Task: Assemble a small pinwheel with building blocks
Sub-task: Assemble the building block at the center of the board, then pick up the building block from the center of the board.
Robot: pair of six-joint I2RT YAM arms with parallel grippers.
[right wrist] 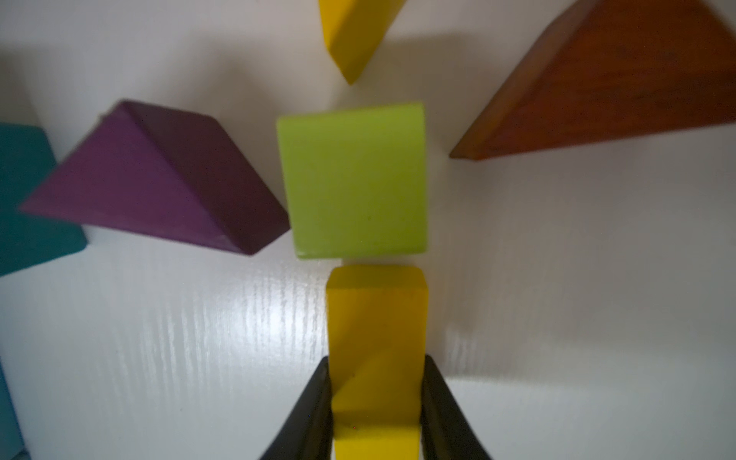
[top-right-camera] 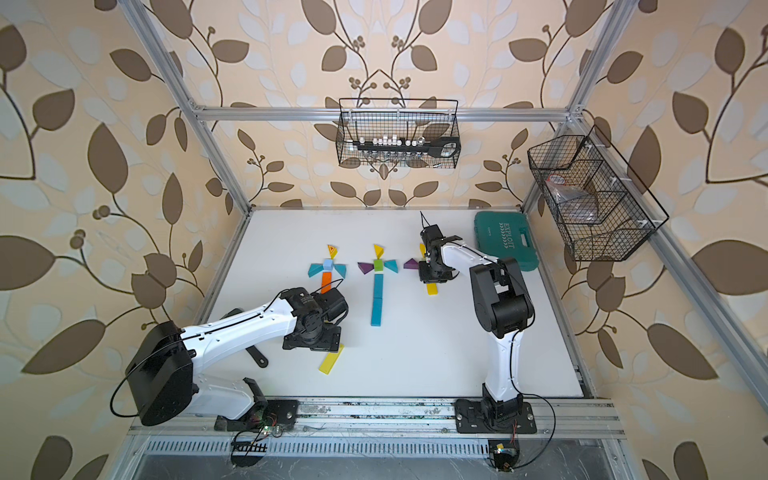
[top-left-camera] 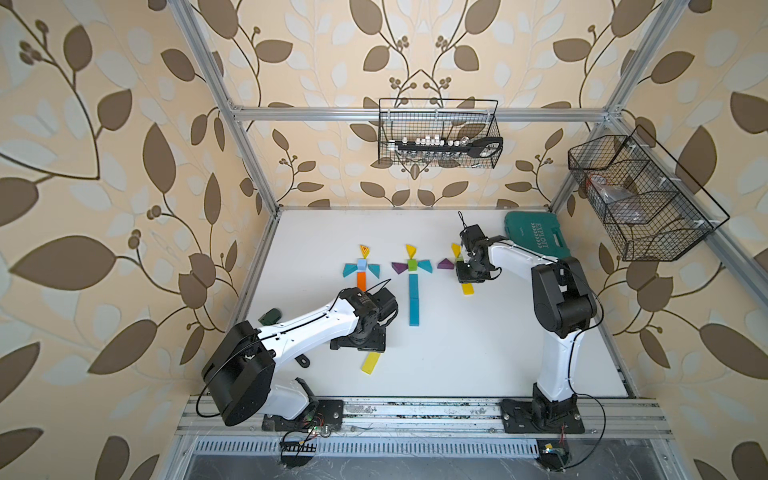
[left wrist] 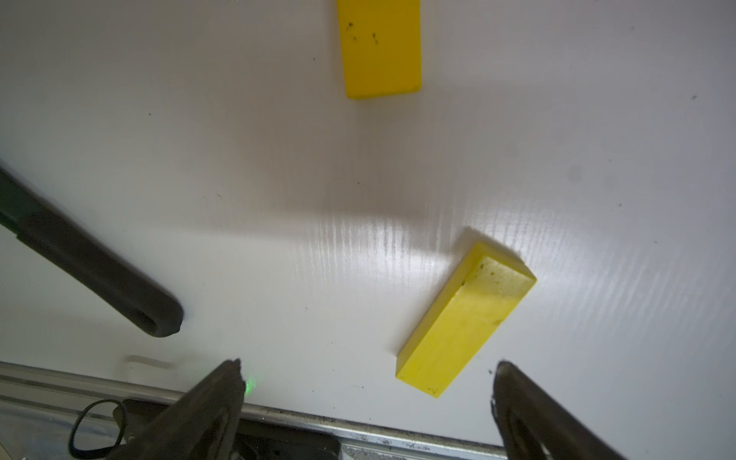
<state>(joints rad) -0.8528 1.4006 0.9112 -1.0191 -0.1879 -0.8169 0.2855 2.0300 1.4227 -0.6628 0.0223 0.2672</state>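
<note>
White table [top-left-camera: 457, 353], leafy wallpaper [top-left-camera: 104, 166]; left hand [left wrist: 368, 370] wide, right hand [right wrist: 376, 364] clasping yellow bar [right wrist: 376, 314].

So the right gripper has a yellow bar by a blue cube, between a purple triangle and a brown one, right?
No. The right wrist view shows the right gripper holding the yellow flat bar by a light-green cube, not a blue one. The cube does lie between the purple triangular wedge and the brown triangular wedge.
</note>
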